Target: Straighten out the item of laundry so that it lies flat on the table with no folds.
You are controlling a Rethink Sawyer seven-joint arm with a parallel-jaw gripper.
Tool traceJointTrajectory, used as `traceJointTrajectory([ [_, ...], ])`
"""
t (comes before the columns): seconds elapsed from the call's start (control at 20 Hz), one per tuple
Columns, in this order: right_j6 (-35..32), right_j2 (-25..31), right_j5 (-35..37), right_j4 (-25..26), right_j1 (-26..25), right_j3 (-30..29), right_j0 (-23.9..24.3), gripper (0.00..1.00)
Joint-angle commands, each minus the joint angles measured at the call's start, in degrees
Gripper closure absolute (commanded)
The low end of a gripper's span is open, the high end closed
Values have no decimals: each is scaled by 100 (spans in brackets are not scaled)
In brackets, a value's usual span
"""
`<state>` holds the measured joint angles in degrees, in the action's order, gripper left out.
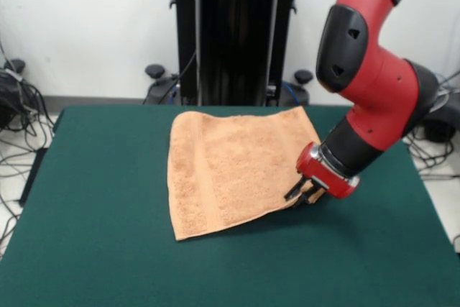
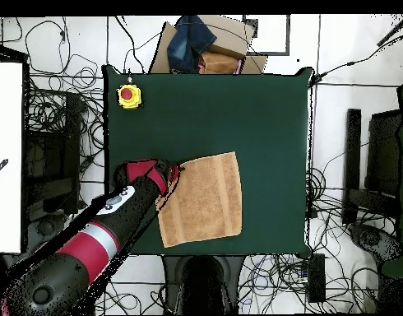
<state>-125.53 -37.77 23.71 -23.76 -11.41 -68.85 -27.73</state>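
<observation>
From above I see a yellow box with a red button [image 2: 129, 95] sitting near one corner of the green surface. Just past the edge on that side lies a sheet of cardboard [image 2: 206, 48] with a dark blue cloth [image 2: 191, 39] bunched on it, and beside that what may be a small brown box [image 2: 223, 59], though I cannot tell for sure. Black cables [image 2: 65, 123] tangle over the pale floor [image 2: 330, 148] all around. A white panel [image 2: 6, 156] fills one side. Facing me, a white wall [image 1: 86, 26] stands behind, with more cables [image 1: 18, 106] heaped at one side.
</observation>
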Motion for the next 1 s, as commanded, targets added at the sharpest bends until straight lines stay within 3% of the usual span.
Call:
traceJointTrajectory([
  [0.05, -390, 871, 11, 200, -55, 374, 94, 100],
  [0.8, -575, 787, 140, 114, -35, 298, 25, 100],
  [0.85, -572, 795, 120, 116, -31, 288, 28, 0],
  [1.0, -577, 813, 98, 106, -24, 283, 39, 0],
])
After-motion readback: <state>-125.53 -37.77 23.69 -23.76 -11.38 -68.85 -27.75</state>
